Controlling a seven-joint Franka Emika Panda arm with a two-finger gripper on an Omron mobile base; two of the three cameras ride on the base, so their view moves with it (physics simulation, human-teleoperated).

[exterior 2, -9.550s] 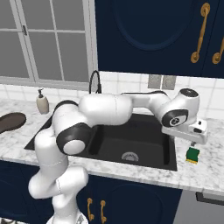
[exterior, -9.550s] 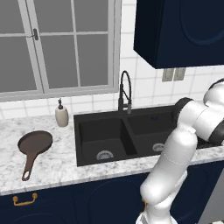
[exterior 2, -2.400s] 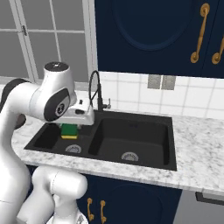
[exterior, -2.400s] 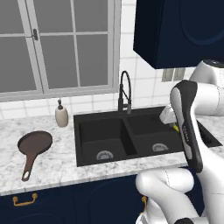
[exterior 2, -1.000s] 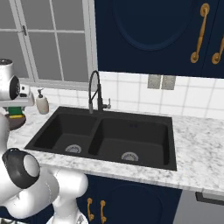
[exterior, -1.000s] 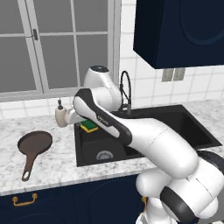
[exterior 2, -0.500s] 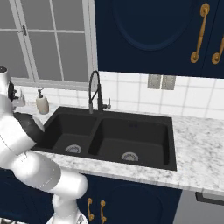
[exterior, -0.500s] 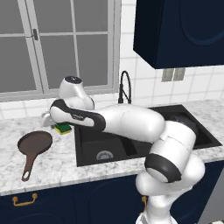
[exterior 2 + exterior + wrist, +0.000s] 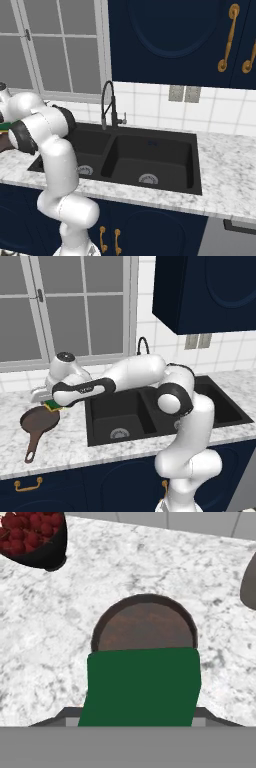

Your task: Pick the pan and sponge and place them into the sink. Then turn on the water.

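One item is in hand: the gripper [image 9: 50,405] is closed on the sponge [image 9: 142,684], held just above the pan [image 9: 40,421] on the counter [image 9: 65,443] left of the sink [image 9: 150,160]. Judged soft, light and compressible, the sponge suits its present mid-body hold; the pan looks rigid and heavier, best taken by its handle. Fingertips are hidden behind the sponge, which also covers the pan's near rim.

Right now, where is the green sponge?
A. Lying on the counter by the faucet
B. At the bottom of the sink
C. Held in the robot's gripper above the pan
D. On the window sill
C: the sponge sits in the gripper just over the pan, and the hand view shows its green top in front of the pan.
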